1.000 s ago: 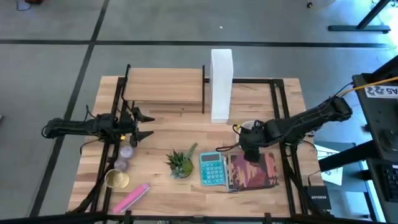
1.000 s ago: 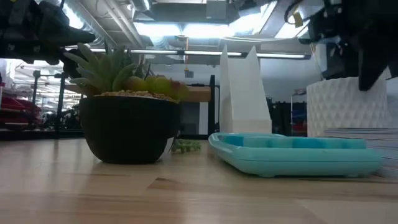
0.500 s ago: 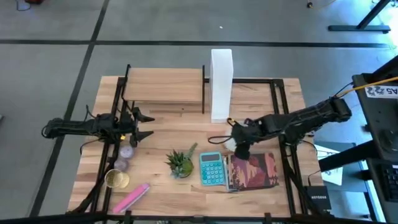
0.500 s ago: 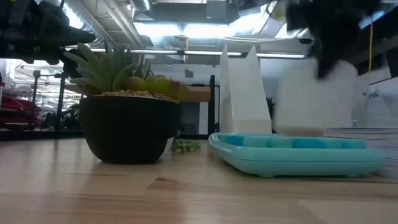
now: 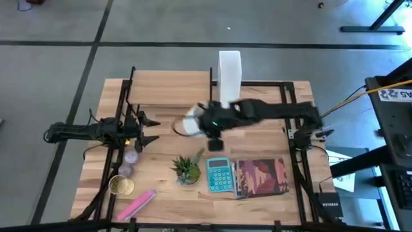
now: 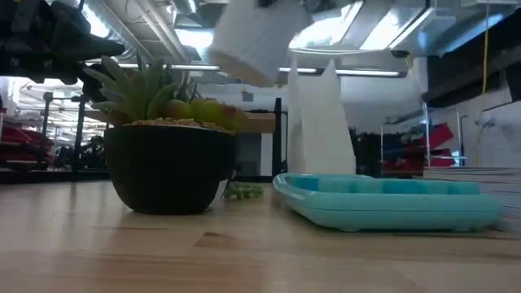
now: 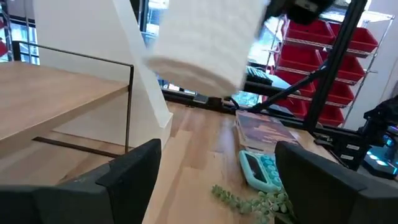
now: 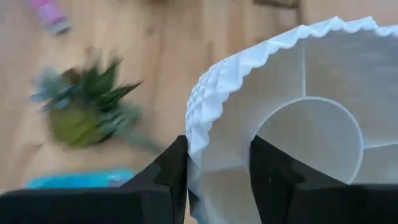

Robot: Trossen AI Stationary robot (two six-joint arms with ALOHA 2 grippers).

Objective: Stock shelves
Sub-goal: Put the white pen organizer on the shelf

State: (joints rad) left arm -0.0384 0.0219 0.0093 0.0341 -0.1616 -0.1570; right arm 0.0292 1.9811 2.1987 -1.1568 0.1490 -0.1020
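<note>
White and ribbed, a thin-walled cup point(image 5: 192, 122) hangs in the air, the right gripper point(image 5: 212, 124) pinching its rim with one finger point(image 8: 163, 180) outside and one inside the wall. It is being carried above the table point(image 5: 164, 149), just in front of the shelves point(image 5: 168, 89), whose light-wood board stands at the back left on thin black posts beside a tall white file box point(image 5: 229, 87). The cup looks light, stiff and hollow, probably a little slippery, so a rim pinch suits it but a hard squeeze may deform it. The left gripper point(image 5: 145, 129) waits with fingers spread at the table's left edge, holding nothing
</note>
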